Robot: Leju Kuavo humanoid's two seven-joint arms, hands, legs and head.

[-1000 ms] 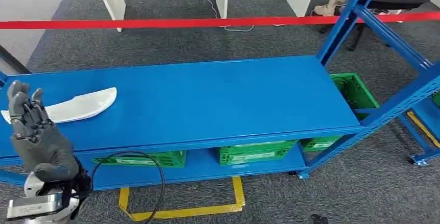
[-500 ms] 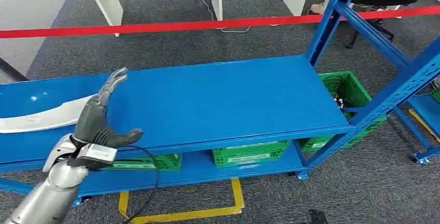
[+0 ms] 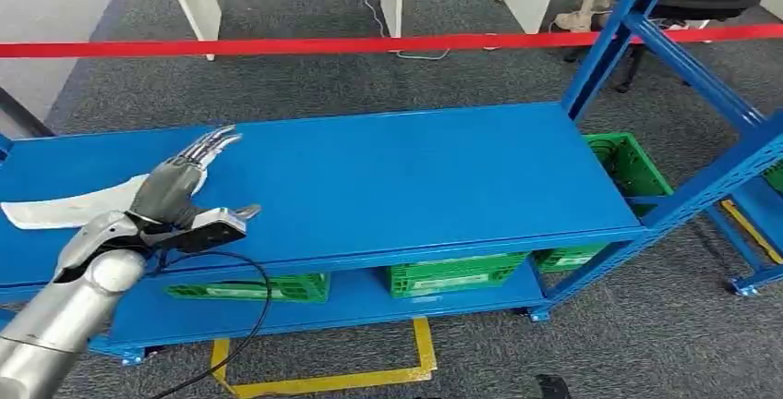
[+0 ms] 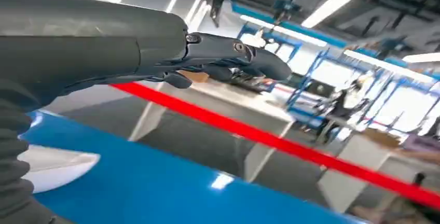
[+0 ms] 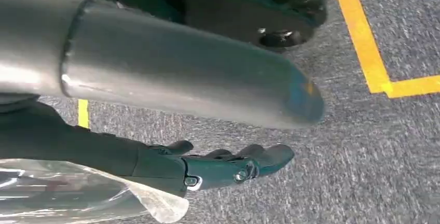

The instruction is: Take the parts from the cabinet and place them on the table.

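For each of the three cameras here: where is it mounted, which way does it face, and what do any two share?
Head view: high on the body, looking down at the blue table; left hand comes in low left.
Left wrist view: behind the left hand, looking across the table toward the red tape.
Right wrist view: on the hanging arm, facing the carpet; right hand shows.
Shared: head and left wrist views both show the white part, table and tape.

Part (image 3: 65,210) lies on shelf (image 3: 397,177) at left; crates (image 3: 452,272) underneath.

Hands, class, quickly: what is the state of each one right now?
Left hand: open, fingers stretched out above the blue shelf, holding nothing.
Right hand: holding a clear plastic bag.
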